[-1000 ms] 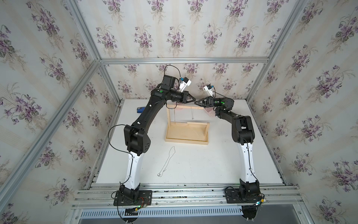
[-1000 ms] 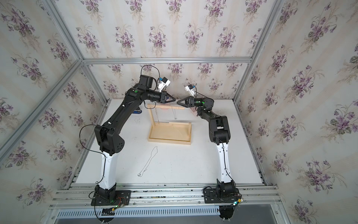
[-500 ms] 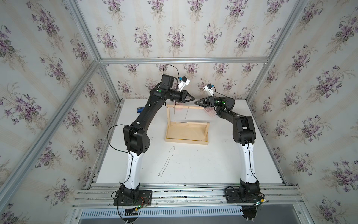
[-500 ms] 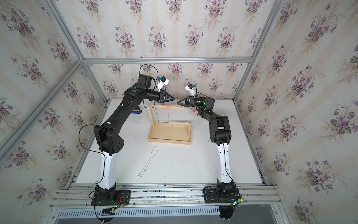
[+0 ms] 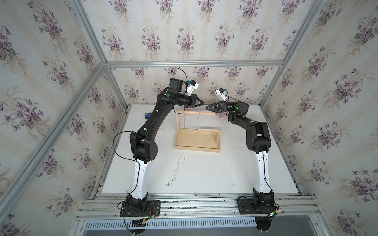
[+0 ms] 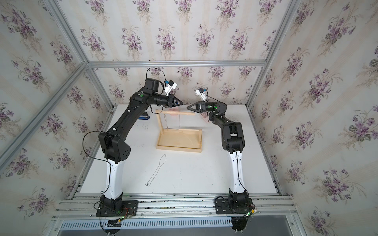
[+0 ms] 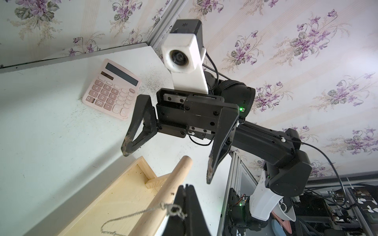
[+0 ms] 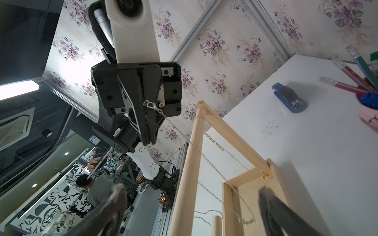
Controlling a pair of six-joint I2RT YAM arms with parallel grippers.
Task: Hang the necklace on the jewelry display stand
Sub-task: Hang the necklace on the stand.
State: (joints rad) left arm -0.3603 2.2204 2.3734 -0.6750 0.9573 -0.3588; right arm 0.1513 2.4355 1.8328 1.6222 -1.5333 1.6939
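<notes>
The left gripper (image 7: 186, 189) pinches the necklace (image 7: 173, 209) above the jewelry display stand (image 5: 196, 149). The right gripper (image 5: 209, 107) gapes empty. The calculator (image 7: 111, 90) keys include "00".

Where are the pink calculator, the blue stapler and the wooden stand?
pink calculator (image 7: 111, 90): left wrist view, on its number keys.
blue stapler (image 8: 287, 94): right wrist view, on its black top.
wooden stand (image 5: 196, 140): a top view, on its bare tray floor.

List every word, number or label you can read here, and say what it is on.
"7 8 9", "4 5 6", "1 2 3", "0", "00": keys of the pink calculator, in the left wrist view.
Its other keys: too small to read.
Blue-and-white sticker in the background of the right wrist view: blurred, unreadable.
In both top views: nothing readable.
</notes>
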